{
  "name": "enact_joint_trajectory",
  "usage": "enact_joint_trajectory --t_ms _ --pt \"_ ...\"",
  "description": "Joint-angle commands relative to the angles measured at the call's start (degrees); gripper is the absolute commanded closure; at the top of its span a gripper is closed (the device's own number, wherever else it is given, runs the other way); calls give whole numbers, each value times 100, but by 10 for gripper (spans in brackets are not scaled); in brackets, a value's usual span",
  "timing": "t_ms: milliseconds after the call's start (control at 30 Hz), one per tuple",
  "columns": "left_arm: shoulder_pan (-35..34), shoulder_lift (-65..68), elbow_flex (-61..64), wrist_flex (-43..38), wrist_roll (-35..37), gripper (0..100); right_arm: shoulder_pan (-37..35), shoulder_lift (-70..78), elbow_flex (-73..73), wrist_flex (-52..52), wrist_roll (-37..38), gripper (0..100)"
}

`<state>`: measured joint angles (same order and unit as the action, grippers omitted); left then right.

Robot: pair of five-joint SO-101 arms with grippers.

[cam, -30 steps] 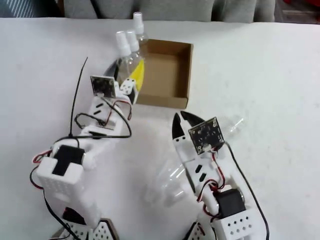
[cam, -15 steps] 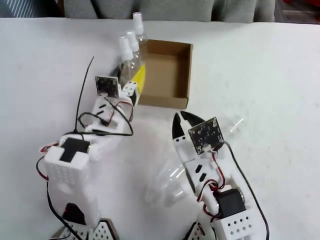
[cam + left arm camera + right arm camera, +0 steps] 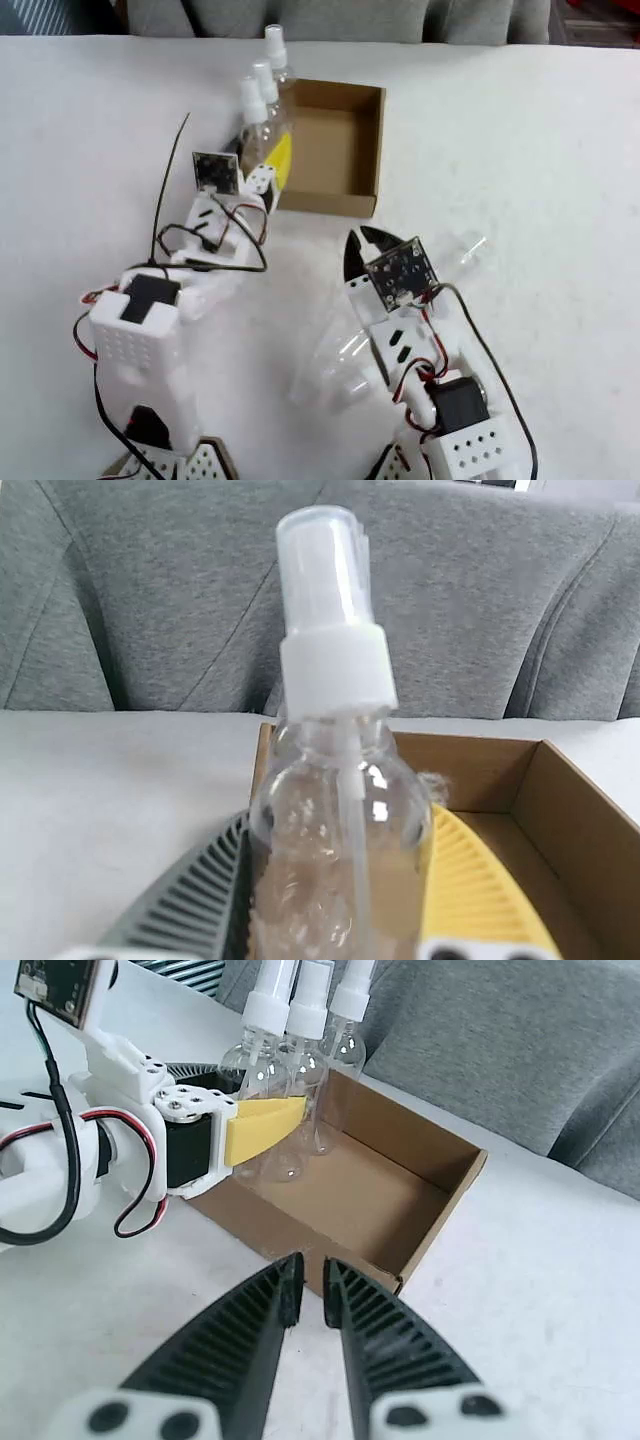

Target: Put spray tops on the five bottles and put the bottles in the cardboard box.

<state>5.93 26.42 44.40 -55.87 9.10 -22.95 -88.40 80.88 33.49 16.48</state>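
My left gripper (image 3: 266, 152) is shut on a clear bottle (image 3: 340, 810) with a white spray top (image 3: 330, 630), held upright between its grey and yellow fingers (image 3: 262, 1122) at the left edge of the cardboard box (image 3: 340, 150). Two more capped bottles (image 3: 330, 1020) stand close behind it in the box's left part. My right gripper (image 3: 312, 1295) hovers over the table in front of the box (image 3: 400, 1175), its black jaws nearly touching with nothing between them.
Clear bottles without tops lie on the table: one (image 3: 335, 362) beside my right arm's base side, another (image 3: 462, 250) just right of the right gripper. Grey sofa cushions (image 3: 480, 600) rise behind the table's far edge.
My left arm has kept its bottle at the box's left edge, shifting only slightly. The right arm has shifted slightly left and back.
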Motion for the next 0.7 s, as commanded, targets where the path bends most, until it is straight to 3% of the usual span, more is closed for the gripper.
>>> enact_joint_trajectory --t_ms 0,133,667 --pt "31 -75 -264 492 26 758 -40 -75 -62 -136 44 981" --pt "22 -84 -264 703 53 677 -22 -75 -62 -136 44 981" --pt "-13 -92 -246 668 53 675 -13 -75 -62 -145 44 981"
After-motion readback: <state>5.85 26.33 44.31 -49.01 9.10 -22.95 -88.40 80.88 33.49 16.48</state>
